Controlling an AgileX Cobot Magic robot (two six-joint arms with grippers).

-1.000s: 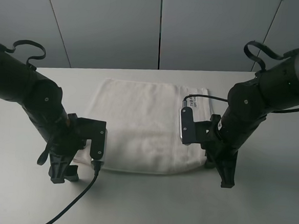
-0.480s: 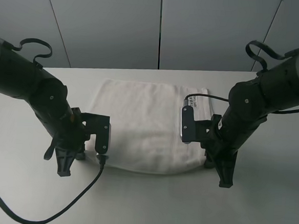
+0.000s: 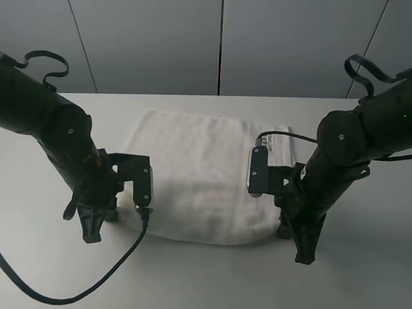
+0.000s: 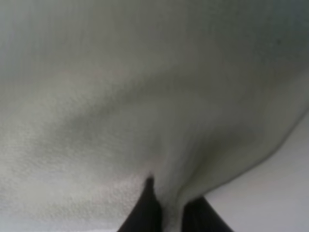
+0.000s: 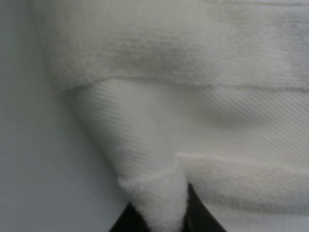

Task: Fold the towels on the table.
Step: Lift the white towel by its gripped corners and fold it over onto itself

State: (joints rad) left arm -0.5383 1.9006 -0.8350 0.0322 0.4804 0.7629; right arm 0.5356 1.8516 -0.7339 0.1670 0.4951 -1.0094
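Off-white terry towel [image 3: 197, 175] w/ diag.-ribbed border band [image 5: 217, 121]; white table [image 3: 211, 286]; blk arms [image 3: 52, 126]; grey wall [image 3: 151, 30]

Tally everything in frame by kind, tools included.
Towel: 1
Table: 1
Tools: 2 (left tool, right tool, both shut on a pinch of the towel)
Total: 4

A white table [image 3: 253, 292] carries one off-white towel [image 3: 198, 161].

A small label [image 3: 268, 140] is sitting at the far right corner of the towel [image 3: 191, 160], carrying dark print. The print is showing too small to be read.
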